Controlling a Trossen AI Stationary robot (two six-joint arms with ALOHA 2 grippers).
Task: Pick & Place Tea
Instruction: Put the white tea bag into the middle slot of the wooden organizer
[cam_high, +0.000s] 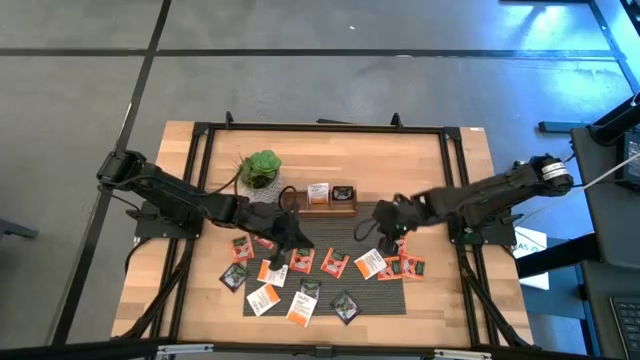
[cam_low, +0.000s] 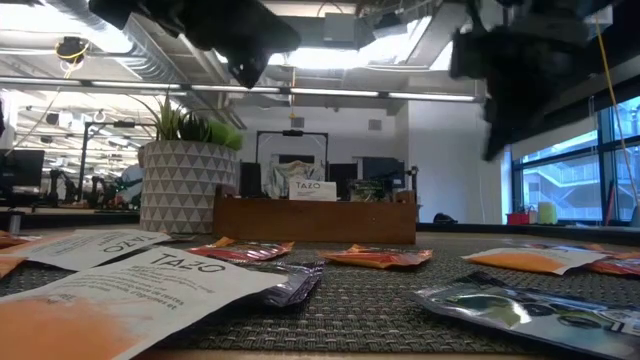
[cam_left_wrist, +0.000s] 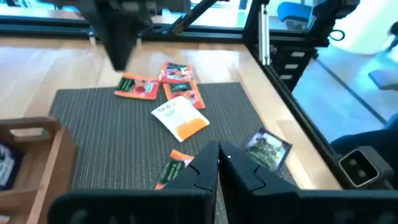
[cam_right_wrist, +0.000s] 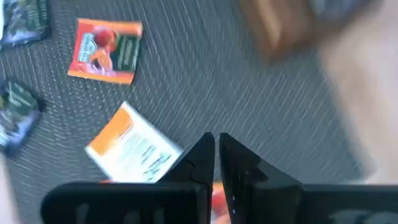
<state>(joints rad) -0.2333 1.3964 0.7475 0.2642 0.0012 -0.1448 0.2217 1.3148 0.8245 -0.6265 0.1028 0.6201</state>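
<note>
Several tea sachets lie flat on the dark woven mat (cam_high: 330, 262): orange-red ones (cam_high: 334, 263), white ones with orange print (cam_high: 263, 298) and dark ones (cam_high: 345, 306). My left gripper (cam_high: 297, 238) hangs shut above the mat's left part; its wrist view shows its fingers (cam_left_wrist: 219, 159) closed with nothing between them. Shut likewise, my right gripper (cam_high: 381, 233) hovers over the mat's right part, above a white-and-orange sachet (cam_right_wrist: 134, 149). Nothing shows between its fingertips (cam_right_wrist: 216, 149). The wooden tray (cam_high: 330, 200) at the mat's far edge holds a white sachet (cam_high: 318, 192) and a dark one (cam_high: 345, 192).
A green potted plant (cam_high: 262, 168) stands left of the tray, near the far edge. A black frame (cam_high: 200, 140) runs around the tabletop. Bare wood shows between the mat and the frame on both sides. Beyond the table is an office room (cam_low: 330, 120).
</note>
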